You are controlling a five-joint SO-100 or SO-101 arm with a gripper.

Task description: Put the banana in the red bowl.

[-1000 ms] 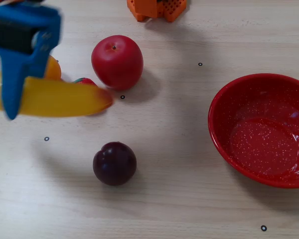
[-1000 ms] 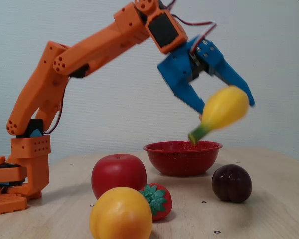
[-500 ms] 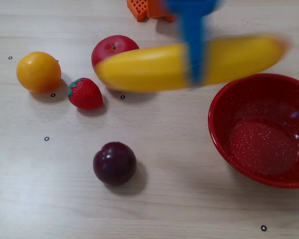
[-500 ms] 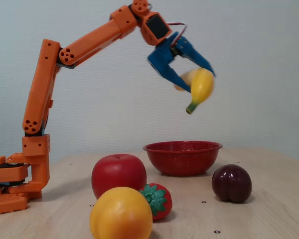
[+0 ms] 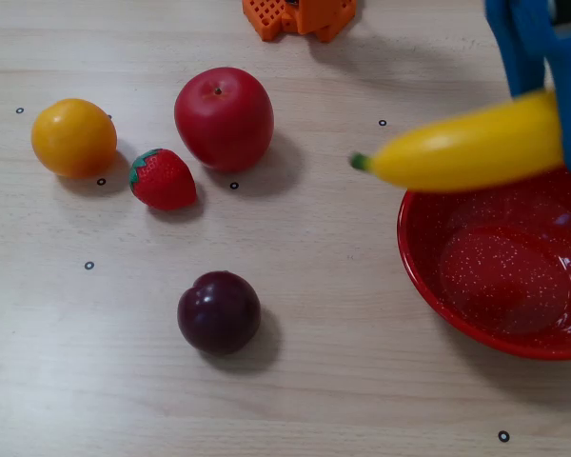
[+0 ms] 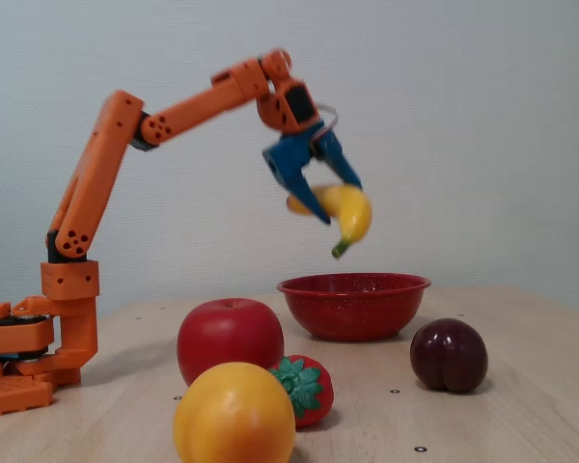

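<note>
The yellow banana (image 5: 466, 149) (image 6: 347, 212) hangs in the air, held by my blue gripper (image 5: 552, 124) (image 6: 330, 201), which is shut on it. In a fixed view from above, its green stem tip points left, beyond the rim of the red bowl (image 5: 428, 276). Seen from the side in the other fixed view, the banana tilts stem-down above the red bowl (image 6: 353, 307), clear of its rim. The bowl holds nothing.
A red apple (image 5: 224, 118) (image 6: 230, 338), a strawberry (image 5: 163, 179) (image 6: 304, 390) and an orange-yellow fruit (image 5: 73, 138) (image 6: 234, 415) lie left of the bowl. A dark plum (image 5: 219, 312) (image 6: 449, 355) sits nearer the front. The orange arm base (image 5: 300, 16) (image 6: 24, 357) stands at the back.
The gripper has carried the banana from the far left across the table to above the bowl, and has come down closer to it.
</note>
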